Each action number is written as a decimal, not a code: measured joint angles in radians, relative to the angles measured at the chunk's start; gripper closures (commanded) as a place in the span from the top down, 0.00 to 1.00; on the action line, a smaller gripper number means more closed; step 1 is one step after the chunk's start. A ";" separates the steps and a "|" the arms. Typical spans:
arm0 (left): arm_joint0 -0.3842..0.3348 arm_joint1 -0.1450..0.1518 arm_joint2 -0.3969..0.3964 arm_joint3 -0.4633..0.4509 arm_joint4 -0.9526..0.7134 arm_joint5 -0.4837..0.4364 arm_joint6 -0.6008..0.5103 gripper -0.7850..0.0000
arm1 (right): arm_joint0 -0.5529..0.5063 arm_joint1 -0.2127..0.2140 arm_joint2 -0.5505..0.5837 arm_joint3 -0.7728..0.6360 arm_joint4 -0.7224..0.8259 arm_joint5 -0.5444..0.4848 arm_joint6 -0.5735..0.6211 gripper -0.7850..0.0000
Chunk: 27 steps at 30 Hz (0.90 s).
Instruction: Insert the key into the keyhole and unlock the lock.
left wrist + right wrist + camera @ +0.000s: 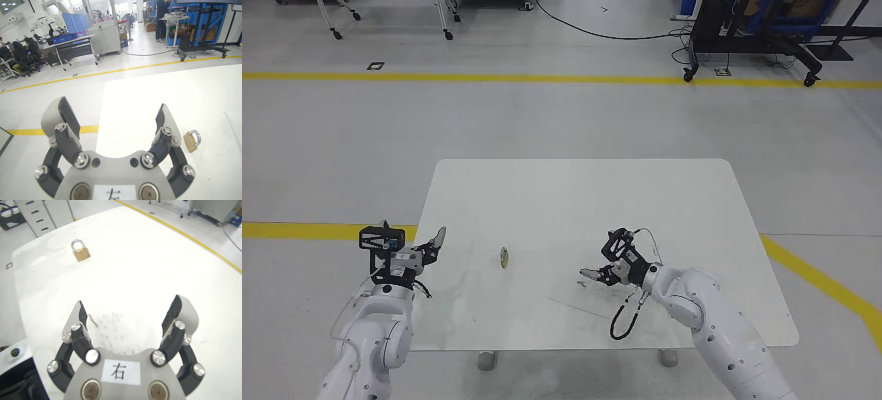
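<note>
A brass padlock (504,257) with a silver shackle lies on the white table (642,190), between my two arms. My left gripper (432,245) hovers at the table's left edge, open and holding nothing (112,106); the padlock (191,141) lies just beyond one of its fingers. My right gripper (597,268) is low over the table to the right of the lock, open (128,301). A thin grey metal piece, apparently the key (93,320), lies on the table beside one right finger. The padlock (81,252) sits well ahead of that gripper, shackle pointing away.
Dark scuff marks (111,323) dot the table under the right gripper. A loose black cable (625,318) hangs from the right arm near the table's front edge. Yellow floor lines (302,230) run past the table, with carts and racks far behind.
</note>
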 measured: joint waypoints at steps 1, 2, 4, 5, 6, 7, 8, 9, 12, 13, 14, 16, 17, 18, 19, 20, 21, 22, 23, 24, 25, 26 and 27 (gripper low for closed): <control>0.000 0.000 0.000 0.000 0.000 0.000 0.000 1.00 | 0.006 0.002 0.000 0.008 0.007 -0.033 0.009 1.00; 0.000 0.000 0.000 0.000 0.000 0.000 0.000 1.00 | 0.010 0.004 -0.002 0.014 0.006 -0.067 0.024 0.98; 0.000 0.000 0.000 0.000 0.000 0.000 0.000 1.00 | 0.015 0.007 -0.012 0.017 -0.015 -0.101 0.053 0.54; 0.000 0.000 0.000 0.000 0.000 0.000 0.000 1.00 | 0.020 0.009 -0.022 0.016 -0.036 -0.119 0.074 0.48; 0.000 0.000 0.000 0.000 0.000 0.000 0.000 1.00 | 0.024 0.010 -0.029 0.017 -0.049 -0.133 0.088 0.46; 0.000 0.000 0.000 0.000 0.000 0.000 0.000 1.00 | 0.029 0.011 -0.034 0.019 -0.057 -0.146 0.098 0.47; 0.000 0.000 0.000 0.000 0.000 0.000 0.000 1.00 | 0.035 0.012 -0.040 0.024 -0.064 -0.160 0.106 0.47; 0.000 0.000 0.000 0.000 0.000 0.000 0.000 1.00 | 0.040 0.013 -0.045 0.028 -0.069 -0.170 0.110 0.47; 0.000 0.000 0.000 0.000 0.000 0.000 0.000 1.00 | 0.053 0.014 -0.065 0.036 -0.086 -0.201 0.117 0.48; 0.000 0.000 0.000 0.000 0.000 0.000 0.000 1.00 | 0.057 0.014 -0.072 0.037 -0.094 -0.207 0.117 0.47; 0.000 0.000 0.000 0.000 0.000 0.000 0.000 1.00 | 0.062 0.014 -0.080 0.038 -0.105 -0.214 0.115 0.40; 0.000 0.000 0.000 0.000 0.000 0.000 0.000 1.00 | 0.068 0.014 -0.091 0.042 -0.126 -0.214 0.109 0.31; 0.000 0.000 0.000 0.000 0.000 0.000 0.000 1.00 | 0.073 0.014 -0.099 0.048 -0.141 -0.211 0.105 0.20; 0.000 0.000 0.000 0.000 0.000 0.000 0.000 1.00 | 0.077 0.014 -0.105 0.052 -0.151 -0.208 0.103 0.16; 0.000 0.000 0.000 0.000 0.000 0.000 0.000 1.00 | 0.081 0.013 -0.111 0.057 -0.160 -0.207 0.099 0.00; 0.000 0.000 0.000 0.000 0.000 0.000 0.000 1.00 | 0.087 0.013 -0.118 0.063 -0.170 -0.205 0.092 0.00; 0.000 0.000 0.000 0.000 0.000 0.000 0.000 1.00 | 0.091 0.013 -0.122 0.066 -0.177 -0.204 0.085 0.00; 0.000 0.000 0.000 0.000 0.000 0.000 0.000 1.00 | 0.095 0.012 -0.125 0.069 -0.183 -0.204 0.076 0.00; 0.000 0.000 0.000 0.000 0.000 0.000 0.000 1.00 | 0.099 0.013 -0.129 0.072 -0.192 -0.204 0.063 0.00; 0.000 0.000 0.000 0.000 0.000 0.000 0.000 1.00 | 0.102 0.013 -0.131 0.075 -0.200 -0.205 0.053 0.00; 0.000 0.000 0.000 0.000 0.000 0.000 0.000 1.00 | 0.106 0.014 -0.132 0.078 -0.207 -0.205 0.044 0.00; 0.000 0.000 0.000 0.000 0.000 0.000 0.000 1.00 | 0.112 0.014 -0.133 0.084 -0.220 -0.201 0.036 0.00; 0.000 0.000 0.000 0.000 0.000 0.000 0.000 1.00 | 0.117 0.015 -0.133 0.089 -0.232 -0.195 0.033 0.00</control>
